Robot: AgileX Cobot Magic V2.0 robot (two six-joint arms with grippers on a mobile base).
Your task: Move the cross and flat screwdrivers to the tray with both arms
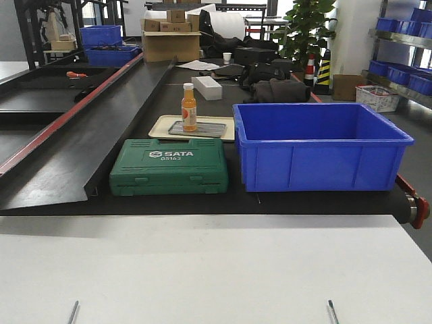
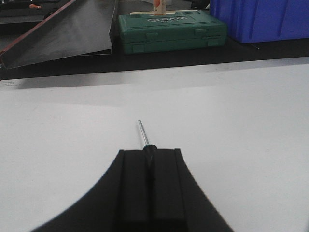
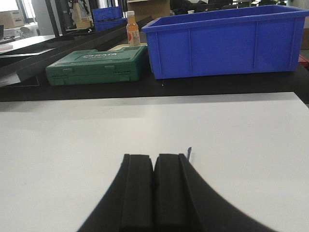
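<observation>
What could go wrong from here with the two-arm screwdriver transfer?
1. The left hand pinches the slim black-and-green screwdriver by its handle, thin metal shaft sticking forward; it might pivot or slip in transit.
2. The right hand looks shut, but no screwdriver is clearly seen in it; its grasp can't be confirmed.
3. A grey tray is in view, on a beige tray carrying an orange bottle, a possible wrong target.
</observation>
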